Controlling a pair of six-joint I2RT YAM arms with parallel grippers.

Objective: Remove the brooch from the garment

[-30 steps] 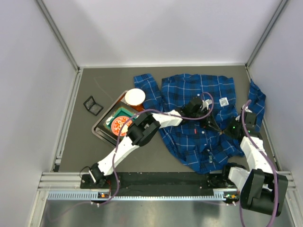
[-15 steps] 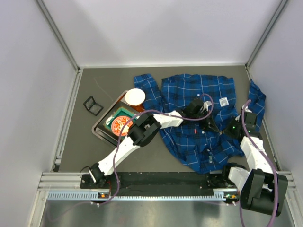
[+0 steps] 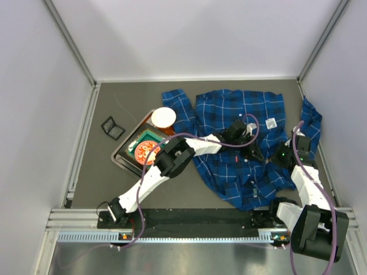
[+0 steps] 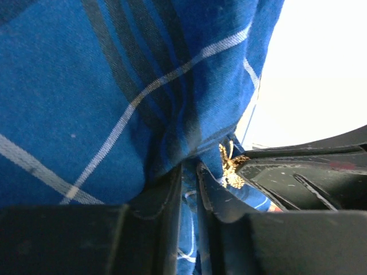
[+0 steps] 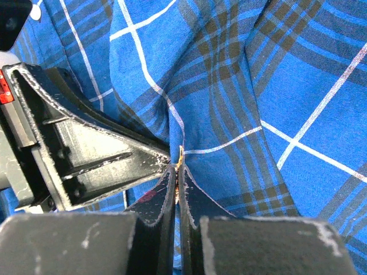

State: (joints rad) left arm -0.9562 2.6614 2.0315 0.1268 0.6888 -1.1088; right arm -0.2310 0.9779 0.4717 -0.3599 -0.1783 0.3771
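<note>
A grey table point(image 3: 97, 172) is boxed in by white walls point(image 3: 189, 40). The brooch point(image 4: 232, 167), a small gold piece, sits on a raised fold of the shirt point(image 3: 241, 112), where the two arms meet over the middle of the cloth. The top view is too coarse to show it.

The right gripper point(image 5: 176, 172) is clenched on the brooch. Its fingers almost touch, and only a sliver of gold shows edge-on between the tips. In the left wrist view those same fingertips meet the brooch from the right.

The left gripper point(image 4: 189, 175) is nearly closed too. It pinches a fold of blue plaid just beside the brooch, and cloth fills the narrow gap between its fingers. The tips of the two grippers are touching or all but touching.

The shirt lies rumpled over the far right part of the table, with one sleeve against the right wall. A white label point(image 3: 271, 122) shows on the cloth just beyond the grippers.

Left of the shirt is a metal tray point(image 3: 121, 150) holding a green and red item point(image 3: 146, 146), with a white dish point(image 3: 163, 117) at its far corner. A small black object point(image 3: 112, 128) lies alone further left.
</note>
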